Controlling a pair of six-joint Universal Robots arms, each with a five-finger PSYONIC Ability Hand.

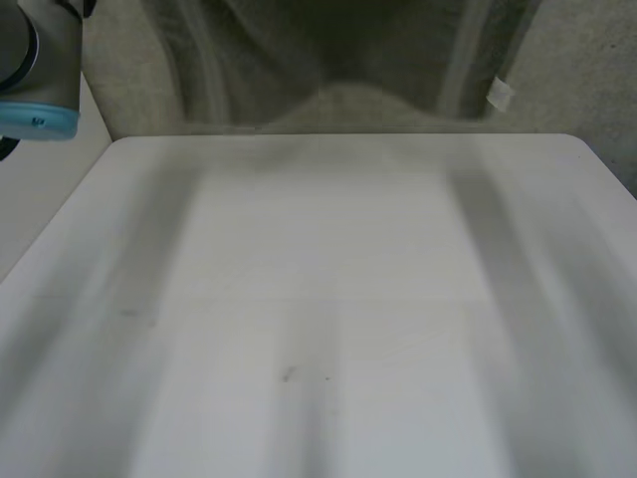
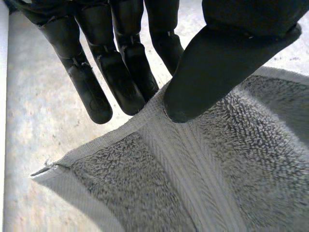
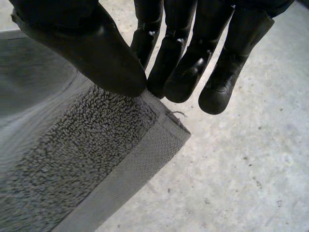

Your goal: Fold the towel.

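My left hand (image 2: 222, 63) and right hand (image 3: 91, 48) pinch the grey terry towel (image 2: 231, 169) by 2 corners, probably to spread it.

Looks like robotics lab or test room, not home. Plain white table (image 1: 328, 299) as work surface, with few dark specks on top. By table's far left corner, robot arm (image 1: 40, 70) with grey joint and light-blue cap. Beyond table's far edge, speckled grey wall (image 1: 587, 90), concrete-like. Black machine hands as further sign: left hand (image 2: 217, 63) and right hand (image 3: 82, 43), each pinching edge of grey towel (image 2: 217, 169) between thumb and fingers.
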